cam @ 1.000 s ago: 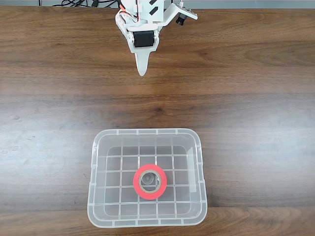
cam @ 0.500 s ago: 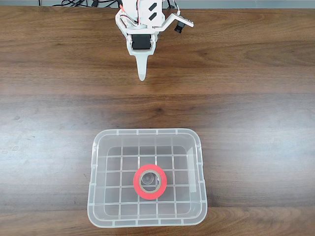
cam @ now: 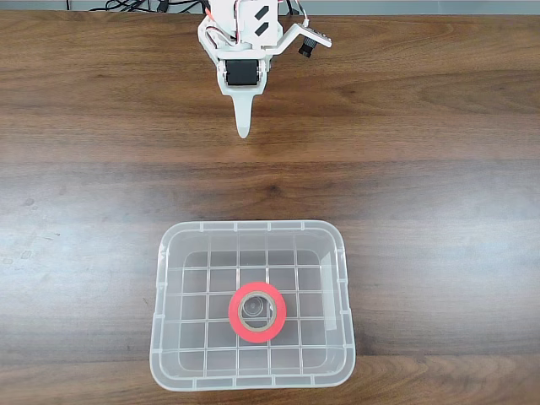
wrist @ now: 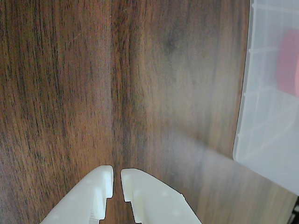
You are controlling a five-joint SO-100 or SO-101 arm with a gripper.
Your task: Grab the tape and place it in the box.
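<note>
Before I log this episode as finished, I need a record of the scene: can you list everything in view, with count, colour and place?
tape: one, bright red-orange with a grey core, lying flat on the bottom of the box, slightly toward its near side in the fixed view.
box: one, clear translucent plastic with a grid bottom, on the table at the lower centre of the fixed view.
table: one, dark brown wood grain, under everything.
cables: a few, black, along the top edge of the fixed view.
gripper: one, white, over bare table at the top of the fixed view, away from the box, fingertips nearly together, holding nothing.
</note>
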